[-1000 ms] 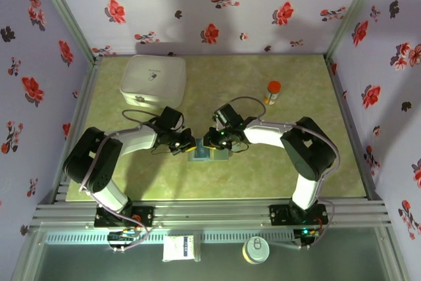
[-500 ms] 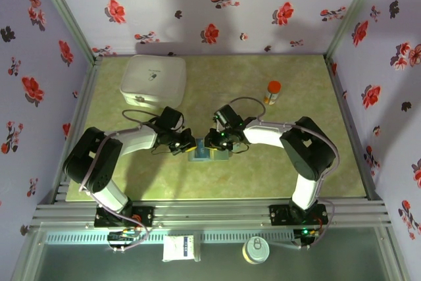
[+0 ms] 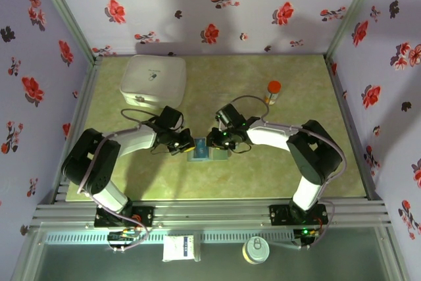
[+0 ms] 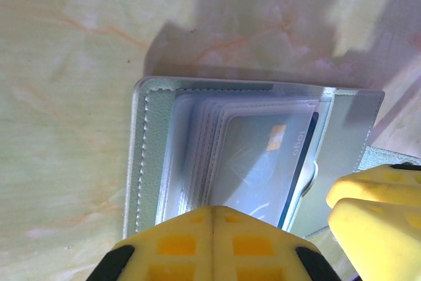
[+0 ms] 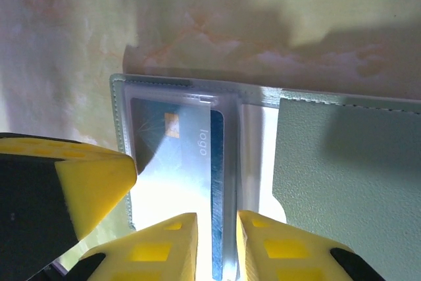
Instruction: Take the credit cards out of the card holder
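Observation:
The grey-blue card holder lies open on the table between my two grippers. The left wrist view shows its stitched panel and clear sleeves, with a blue credit card inside one. My left gripper is shut, its tips together over the sleeves' near edge. In the right wrist view my right gripper stands slightly open, its jaws on either side of the blue credit card's exposed edge and its sleeve. The holder's other panel lies to the right. In the top view, left gripper and right gripper meet over the holder.
A white rounded box stands at the back left. An orange-capped bottle is at the back right. The other arm's yellow finger sits close at the left of the right wrist view.
The right arm's elbow has shifted slightly to the right. Both grippers stay over the card holder; the left arm has not visibly moved.

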